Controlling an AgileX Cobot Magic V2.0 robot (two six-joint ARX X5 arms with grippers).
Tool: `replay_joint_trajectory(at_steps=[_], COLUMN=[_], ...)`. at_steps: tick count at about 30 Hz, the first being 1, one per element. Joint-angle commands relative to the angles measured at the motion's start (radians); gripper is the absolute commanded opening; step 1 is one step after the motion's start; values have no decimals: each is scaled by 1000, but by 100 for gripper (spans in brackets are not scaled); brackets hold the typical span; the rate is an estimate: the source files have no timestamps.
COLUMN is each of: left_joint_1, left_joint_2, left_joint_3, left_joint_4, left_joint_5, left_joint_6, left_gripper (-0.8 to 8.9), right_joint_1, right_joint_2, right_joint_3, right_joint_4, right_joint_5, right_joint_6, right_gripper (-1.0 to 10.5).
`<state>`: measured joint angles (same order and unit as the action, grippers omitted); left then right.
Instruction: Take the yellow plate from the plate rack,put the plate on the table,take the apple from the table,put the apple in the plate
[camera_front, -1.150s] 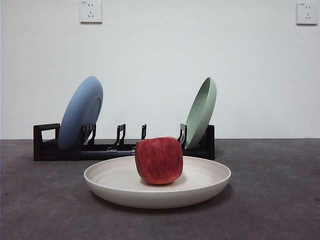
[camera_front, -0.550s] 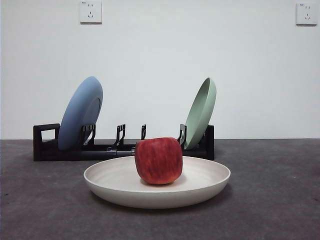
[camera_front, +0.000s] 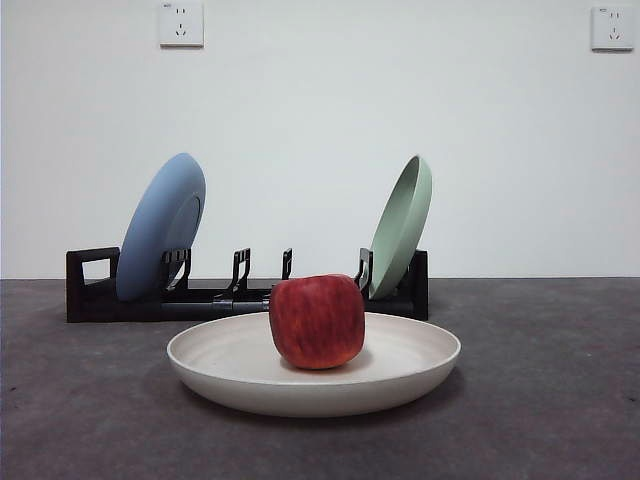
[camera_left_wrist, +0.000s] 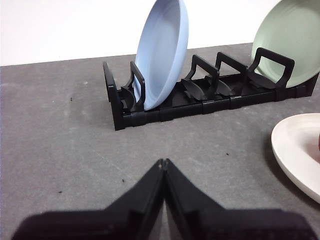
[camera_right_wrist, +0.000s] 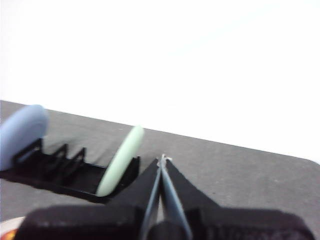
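Both pincers (camera_left_wrist: 163, 165) (camera_right_wrist: 162, 161) closed, empty.

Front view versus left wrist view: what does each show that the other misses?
Only the front view shows the whole apple sitting in the yellow plate, plus two wall sockets. Only the left wrist view shows the left gripper, jaws shut, above the table. Both show the plate rack holding the blue plate and green plate.

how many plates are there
3: a blue plate and a green plate standing in the rack, and a yellow plate on the table holding the apple.
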<state>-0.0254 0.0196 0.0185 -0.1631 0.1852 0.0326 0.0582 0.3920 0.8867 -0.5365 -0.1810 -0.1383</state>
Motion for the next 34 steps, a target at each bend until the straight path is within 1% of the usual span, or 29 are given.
replay_joint_trajectory(at_steps=[1,7,10,13,19,23,34], left_joint_1=[3,3,3,3,3,3,3], left_joint_2=[0,0,0,0,5,9,13], left_joint_3=[-10,-10,-10,-10,-10,-10,-10], left_joint_4=[6,6,6,6,6,6,6], left_joint_5=[-2,-2,-2,-2,-2,-2,-2], left_joint_6=[-6,-6,-6,-6,-6,-6,-6], left_gripper=[-4,-4,-4,-4,-4,-4,-4], right_joint_1=[-21,-26,-26,-26,-26,-27,-26], right_joint_2=[-101,-271,-342,-383,-384,-384,-383], right_joint_3=[-219,-581,-711,-798,-872,-871,-871], right_joint_4=[135,355,381,386,358,364,364], right_joint_5=[-2,-2,-2,-2,-3,13,13], right_joint_6=[-2,82,120,163,164,158,164], right_gripper=[2,2,2,2,2,2,2])
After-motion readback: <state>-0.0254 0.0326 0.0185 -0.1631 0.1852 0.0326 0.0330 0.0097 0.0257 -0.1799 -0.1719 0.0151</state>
